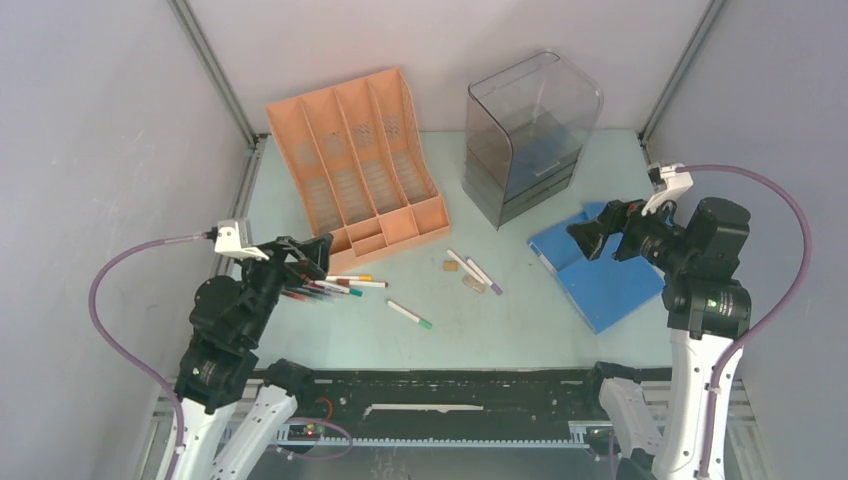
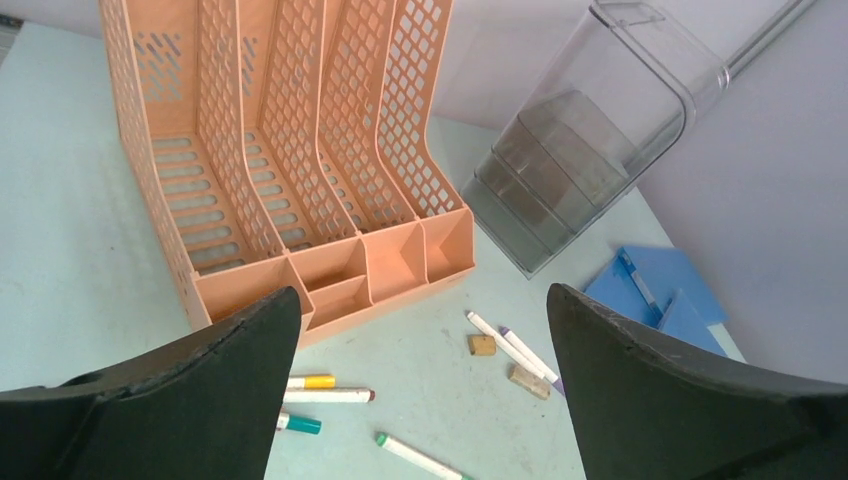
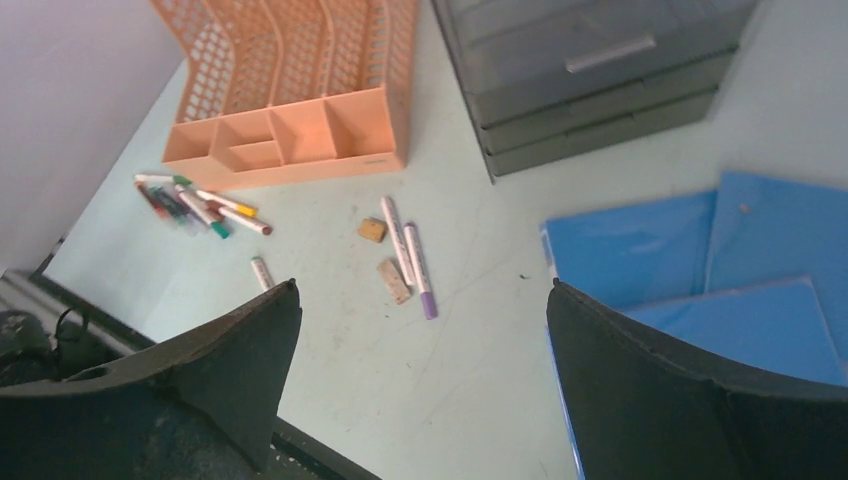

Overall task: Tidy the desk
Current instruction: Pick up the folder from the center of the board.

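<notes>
Only the overhead view takes in both arms, which rise from the near edge of the pale green desk (image 1: 470, 335). The desk lies beneath both sets of jaws and stretches ahead of them. The left arm is folded at the elbow and its wrist is tipped forward, so the left gripper (image 1: 310, 252) hangs above a loose cluster of markers (image 1: 322, 288). The right arm stands nearly upright with its wrist turned inward, and the right gripper (image 1: 590, 238) is poised over the edge of the blue folders (image 1: 600, 280).

The left wrist camera adds the small front compartments of the peach file organiser (image 2: 330, 265), straight ahead between the jaws. Its own left finger hides most of the marker cluster. Ahead and to the right lie two white markers (image 2: 515, 350) with two cork pieces (image 2: 483, 345) touching or just beside them.

The right wrist camera shows the handle on the grey drawer unit (image 3: 600, 70) beyond the jaws. It also shows that the folders are several overlapping sheets, partly hidden by the right finger.

Both pairs of jaws are spread wide, holding and touching nothing.
</notes>
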Controlling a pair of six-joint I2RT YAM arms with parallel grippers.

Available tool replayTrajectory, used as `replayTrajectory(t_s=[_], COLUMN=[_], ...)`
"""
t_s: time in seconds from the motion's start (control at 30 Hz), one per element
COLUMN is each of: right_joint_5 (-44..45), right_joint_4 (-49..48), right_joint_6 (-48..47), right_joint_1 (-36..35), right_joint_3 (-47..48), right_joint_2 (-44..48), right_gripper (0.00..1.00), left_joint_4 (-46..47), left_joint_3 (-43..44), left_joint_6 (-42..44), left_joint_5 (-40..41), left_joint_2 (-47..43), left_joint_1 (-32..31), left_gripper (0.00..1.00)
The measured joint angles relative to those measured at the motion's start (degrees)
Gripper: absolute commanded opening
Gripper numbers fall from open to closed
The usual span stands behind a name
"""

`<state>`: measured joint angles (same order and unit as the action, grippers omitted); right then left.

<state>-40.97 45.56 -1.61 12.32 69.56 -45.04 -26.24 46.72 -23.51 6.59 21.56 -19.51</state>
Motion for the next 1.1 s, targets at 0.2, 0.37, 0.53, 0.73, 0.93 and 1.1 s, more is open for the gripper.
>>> replayTrajectory(t_s=[0.2,0.37,0.53,0.73,0.93,1.1], right_joint_5=[5.0,6.4,4.0,-4.8,-10.7,-12.3], right_joint_4=[0.0,-1.3,-4.6,-8.1,-8.5,-9.5], right_joint_6=[2.8,4.5,3.3,-4.4,-12.3,-15.8], right_joint_1=[2.1,3.1,3.4,2.7,2.1,2.1], right_joint_3=[-3.0,-6.0,-11.8,-21.2,-28.5,-29.0], right_joint_2=[2.1,3.9,5.9,8.1,12.2,15.3], right_gripper=[0.99,1.0,1.0,1.0,1.0,1.0], left_joint_4=[0.6,2.7,9.2,18.2,32.9,45.4], left_joint_3=[-4.2,-8.4,-13.4,-18.3,-21.0,-20.6], left_joint_6=[-3.5,-6.5,-10.2,-12.9,-14.3,-15.7], left_joint_5=[-4.5,-10.6,-17.5,-18.8,-17.3,-16.2], left_joint_2=[-0.8,0.0,2.8,8.8,19.5,33.7], left_joint_1=[2.3,3.4,2.4,-7.6,-19.1,-25.2], left_gripper=[1.0,1.0,1.0,1.0,1.0,1.0])
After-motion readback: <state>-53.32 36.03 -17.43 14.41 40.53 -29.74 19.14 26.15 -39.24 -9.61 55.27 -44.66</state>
